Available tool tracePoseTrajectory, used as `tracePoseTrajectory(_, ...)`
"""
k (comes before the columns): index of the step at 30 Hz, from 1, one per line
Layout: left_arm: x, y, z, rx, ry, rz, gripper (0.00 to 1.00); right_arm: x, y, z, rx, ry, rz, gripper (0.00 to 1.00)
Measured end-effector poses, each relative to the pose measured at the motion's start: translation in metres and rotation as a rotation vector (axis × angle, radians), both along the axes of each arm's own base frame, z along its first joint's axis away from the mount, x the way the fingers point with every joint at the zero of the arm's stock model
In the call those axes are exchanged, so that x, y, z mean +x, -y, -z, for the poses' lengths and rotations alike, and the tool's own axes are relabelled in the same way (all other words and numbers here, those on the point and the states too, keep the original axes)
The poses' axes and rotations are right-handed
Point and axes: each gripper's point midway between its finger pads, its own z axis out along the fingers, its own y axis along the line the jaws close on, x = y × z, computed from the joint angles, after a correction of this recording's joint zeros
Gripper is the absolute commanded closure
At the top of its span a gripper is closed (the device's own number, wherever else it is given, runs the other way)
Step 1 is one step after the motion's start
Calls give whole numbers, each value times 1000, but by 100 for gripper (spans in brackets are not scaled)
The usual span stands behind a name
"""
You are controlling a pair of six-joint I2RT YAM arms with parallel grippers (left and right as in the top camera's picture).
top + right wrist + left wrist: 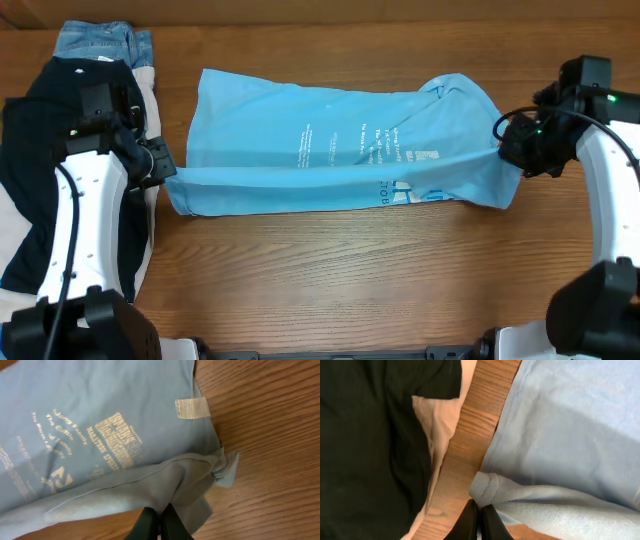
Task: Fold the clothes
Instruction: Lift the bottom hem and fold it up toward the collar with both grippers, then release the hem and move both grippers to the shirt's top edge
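Between left pincer (480, 514), right pincer (160, 514): clothes (300, 130) clamped.

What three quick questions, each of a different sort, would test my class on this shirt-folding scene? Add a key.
1. True or false: the left gripper is shut on the blue T-shirt.
2. Which garment lies beyond the black T-shirt, at the overhead view's top left? A. denim jeans B. a towel C. socks
3. Fill in: the shirt's small woven label shows in the ___ wrist view.
Key: 1 true; 2 A; 3 right.
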Motion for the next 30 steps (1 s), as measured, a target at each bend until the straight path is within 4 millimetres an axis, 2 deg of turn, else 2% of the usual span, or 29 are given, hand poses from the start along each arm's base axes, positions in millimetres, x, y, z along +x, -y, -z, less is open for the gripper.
tracePoseTrajectory(6, 21, 7, 18, 2, 7, 29, 96, 10, 4, 29, -4, -58, 2, 96)
tracePoseTrajectory(12, 33, 8, 32, 1, 6, 39, 96, 20, 7, 48, -7, -62, 1, 96)
tracePoseTrajectory(13, 34, 8, 35, 1, 4, 39, 92, 20, 7, 50, -7, -61, 0, 96)
tracePoseTrajectory(15, 35, 8, 39, 0, -4, 40, 71, 20, 7, 52, -7, -59, 1, 96)
tracePoseTrajectory(17, 36, 8, 44, -2, -14, 39, 44, 20, 7, 55, -7, -60, 0, 89)
tracePoseTrajectory(19, 36, 8, 48, -4, -25, 41, 30, 18, 6, 58, -7, -65, -3, 82)
tracePoseTrajectory(22, 37, 7, 52, -4, -29, 39, 22, 16, 7, 60, -10, -72, -2, 79)
tracePoseTrajectory(27, 41, 7, 50, -1, -12, 44, 15, 14, 7, 57, -10, -83, -2, 73)
tracePoseTrajectory(30, 46, 10, 41, -19, -1, 66, 12, 22, 8, 41, -12, -56, 0, 54)
